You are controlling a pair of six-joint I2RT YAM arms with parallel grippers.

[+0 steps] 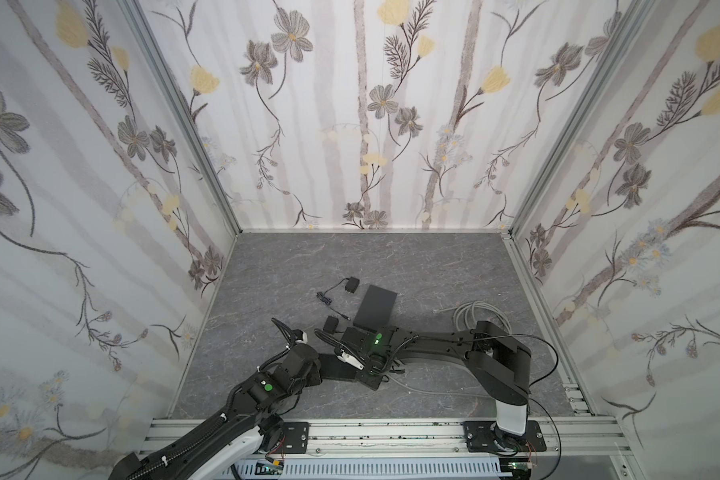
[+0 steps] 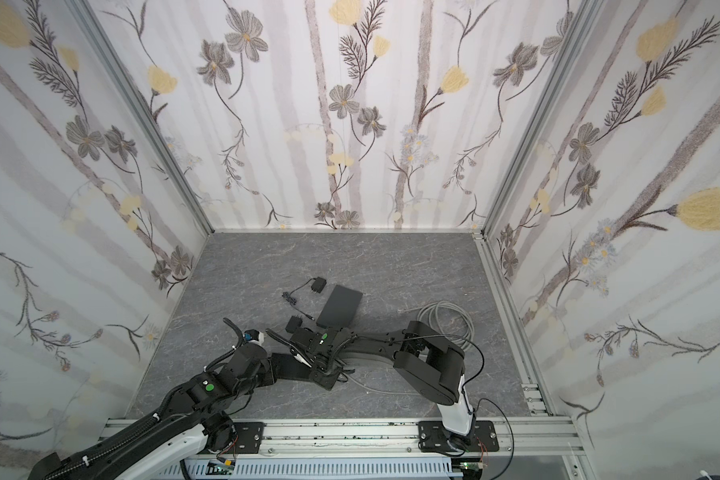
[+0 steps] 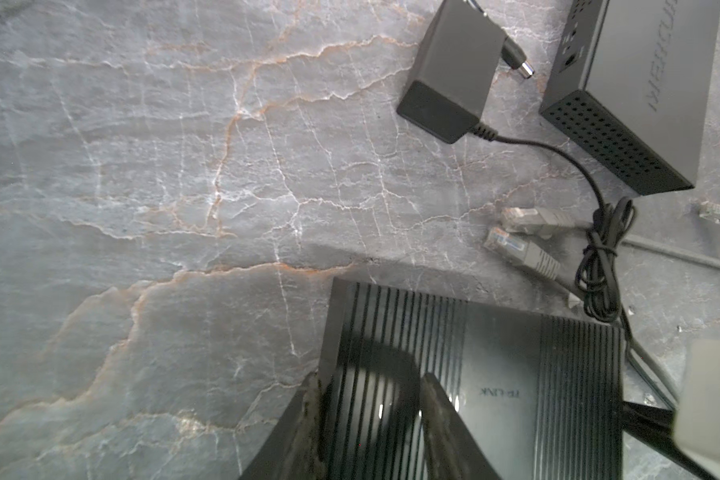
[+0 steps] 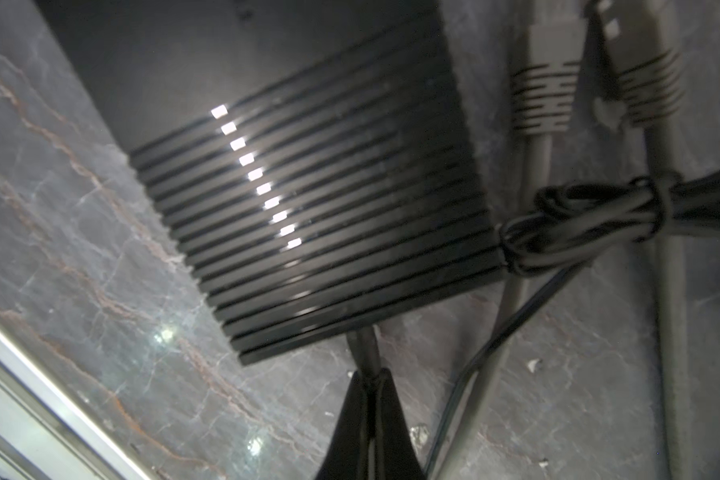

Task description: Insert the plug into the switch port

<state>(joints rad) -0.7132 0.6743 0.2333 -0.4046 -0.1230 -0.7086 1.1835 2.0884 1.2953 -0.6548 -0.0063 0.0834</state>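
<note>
The switch [image 3: 504, 353] is a flat black ribbed box that lies on the marble floor, seen in both top views [image 1: 341, 370] [image 2: 292, 368] between the two wrists. My left gripper [image 3: 375, 409] is part open over one end of it, one finger at its side edge and one over its ribbed top. My right gripper [image 4: 371, 376] is shut on the plug [image 4: 364, 347], a thin black barrel. The plug's tip meets the side edge of the switch [image 4: 308, 208]. The port itself is hidden.
A grey perforated box [image 3: 641, 83] [image 1: 377, 305] lies beyond the switch, with a black power adapter [image 3: 449, 70] and a loose barrel plug [image 3: 518, 62] beside it. A tied black cord bundle [image 4: 591, 224], two grey network plugs [image 3: 520, 249] and a grey cable coil [image 1: 474, 311] lie right of the switch.
</note>
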